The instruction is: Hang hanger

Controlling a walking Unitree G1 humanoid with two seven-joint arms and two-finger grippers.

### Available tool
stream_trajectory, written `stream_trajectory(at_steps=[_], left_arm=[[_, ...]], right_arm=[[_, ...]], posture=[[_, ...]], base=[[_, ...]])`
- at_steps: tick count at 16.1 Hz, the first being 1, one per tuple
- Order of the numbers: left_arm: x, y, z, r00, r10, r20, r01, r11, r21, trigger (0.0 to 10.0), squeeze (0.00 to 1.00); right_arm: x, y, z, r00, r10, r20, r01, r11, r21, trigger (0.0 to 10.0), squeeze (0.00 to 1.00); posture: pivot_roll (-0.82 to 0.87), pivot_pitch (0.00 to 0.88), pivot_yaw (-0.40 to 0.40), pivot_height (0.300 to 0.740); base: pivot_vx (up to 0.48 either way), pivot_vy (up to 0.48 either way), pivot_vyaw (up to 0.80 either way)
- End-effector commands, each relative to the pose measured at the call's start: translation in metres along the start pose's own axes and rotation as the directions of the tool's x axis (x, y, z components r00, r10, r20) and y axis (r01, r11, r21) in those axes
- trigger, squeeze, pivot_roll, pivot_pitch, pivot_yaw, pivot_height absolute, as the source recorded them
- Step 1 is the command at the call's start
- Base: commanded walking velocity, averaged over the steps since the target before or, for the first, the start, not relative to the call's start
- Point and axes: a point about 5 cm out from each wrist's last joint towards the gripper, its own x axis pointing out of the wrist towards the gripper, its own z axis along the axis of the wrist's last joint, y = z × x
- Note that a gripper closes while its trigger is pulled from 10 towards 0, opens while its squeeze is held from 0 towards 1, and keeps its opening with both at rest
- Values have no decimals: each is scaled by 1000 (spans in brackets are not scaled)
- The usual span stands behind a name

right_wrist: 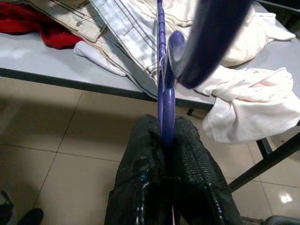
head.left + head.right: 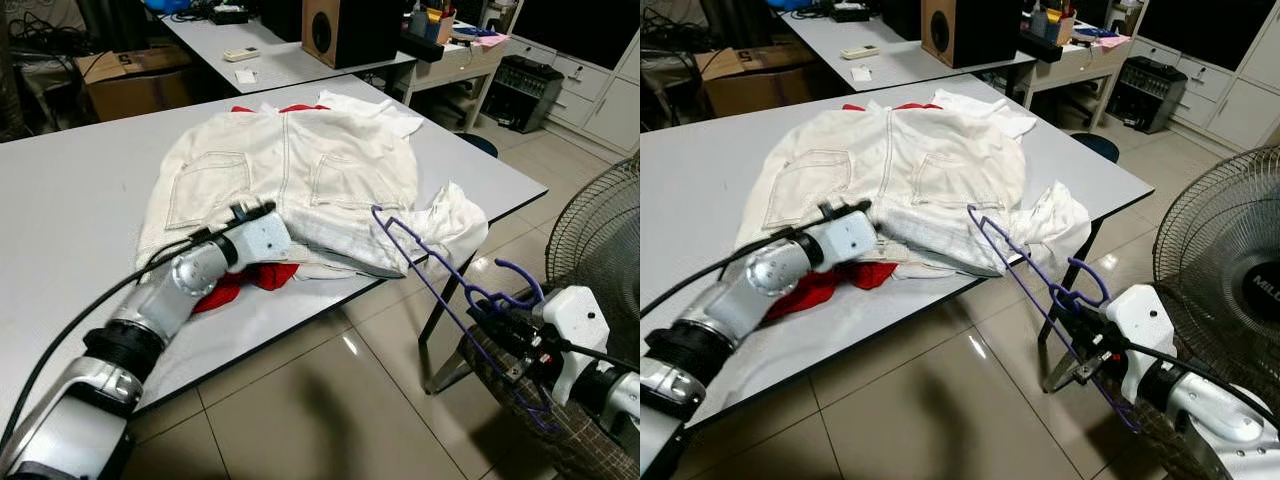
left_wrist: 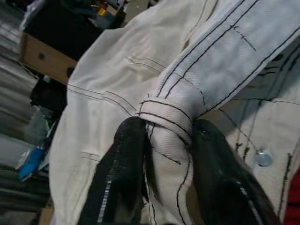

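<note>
The right end effector (image 1: 166,140) pinches the purple hanger (image 2: 430,270) beyond the counter's (image 2: 60,190) edge, its far end reaching the white garment (image 2: 280,170). The left end effector (image 3: 164,154) grips a fold of that garment, beside red cloth (image 2: 245,282).

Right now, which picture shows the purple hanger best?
The left eye view shows the purple hanger best: you see its whole outline from the tip over the table edge to the hook by the right gripper. The right eye view shows it similarly. The right wrist view sees it edge-on, clamped between the fingers.
</note>
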Motion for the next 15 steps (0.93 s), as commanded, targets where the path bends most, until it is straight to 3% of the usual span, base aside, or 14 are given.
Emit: stream_trajectory(at_steps=[1,2,3,4,6,7,12,13,14,15], left_arm=[[0,-1,3,1000,-22,17,21,999,46,0,0],[-1,-9,1,998,-63,12,62,996,57,0,0],[-3,-24,-3,993,-122,-6,122,990,69,3529,0],[-4,-27,-4,992,-130,-10,130,989,70,10000,0],[-5,-31,-5,991,-131,-10,132,990,58,10000,0],[-7,-32,-3,993,-117,11,116,991,64,10000,1000],[-11,-49,-13,992,-107,-72,119,975,187,10000,1000],[-11,-47,-13,994,-82,-78,96,976,196,10000,322],[-11,-46,-12,995,-58,-78,73,976,207,10000,0],[-10,-44,-12,996,-34,-78,49,976,211,10000,0]], right_arm=[[-4,0,4,1000,-8,21,9,1000,-4,10000,0],[-4,3,4,1000,-2,23,2,1000,-5,10000,0],[-4,8,6,1000,10,25,-10,1000,-7,10000,0],[-4,10,7,1000,14,28,-13,1000,-9,10000,0],[-4,11,9,999,16,32,-16,1000,-11,10000,0],[-3,12,11,999,19,37,-18,1000,-12,10000,0],[1,14,19,999,26,46,-25,1000,-15,10000,0],[2,14,20,998,27,48,-27,1000,-15,10000,0],[2,15,21,998,29,47,-28,999,-14,10000,0],[3,14,22,998,29,48,-29,999,-14,10000,0]], posture=[[-88,0,-27,740],[-89,0,-25,740],[-89,0,-25,740],[-89,0,-25,740],[-89,0,-25,740],[-89,0,-25,740],[-80,0,-35,740],[-78,0,-38,740],[-77,0,-39,740],[-77,0,-40,740]], base=[[0,0,0],[0,0,0],[0,0,0],[0,0,0],[0,0,0],[0,0,0],[0,0,0],[0,0,0],[0,0,0],[0,0,0]])
